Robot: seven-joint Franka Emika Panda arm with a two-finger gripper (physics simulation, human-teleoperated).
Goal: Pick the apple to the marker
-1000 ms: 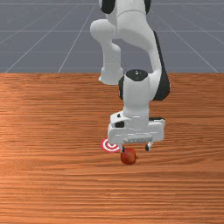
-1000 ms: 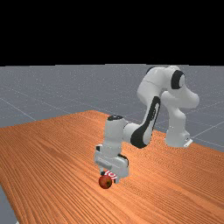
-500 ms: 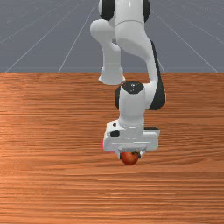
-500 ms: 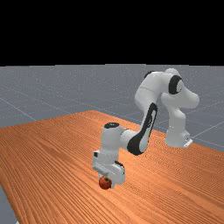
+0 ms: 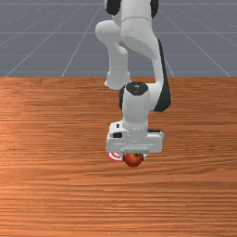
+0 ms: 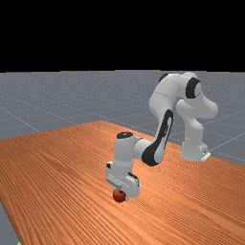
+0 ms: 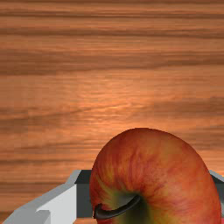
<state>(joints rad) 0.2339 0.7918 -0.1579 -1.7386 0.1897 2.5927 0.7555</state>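
Note:
My gripper (image 5: 134,158) is shut on the red apple (image 5: 133,160), one finger at each side of it in the front view. The red-and-white ringed marker (image 5: 114,156) lies on the table just to the front view's left of the apple, partly covered by the hand. In the far view the apple (image 6: 119,195) sits under the hand. Seen from the wrist, the apple (image 7: 153,175) fills the space between the fingertips of the gripper (image 7: 151,192), its dark stem facing the camera. Whether the apple touches the table I cannot tell.
The wooden table (image 5: 55,185) surrounds the hand on all sides. Its far edge runs behind the arm's base (image 5: 118,78) in the front view.
From open a second ago, the gripper came down around the apple and closed on it. Hand and apple have since shifted together toward the arm's base and the front view's left, uncovering part of the marker.

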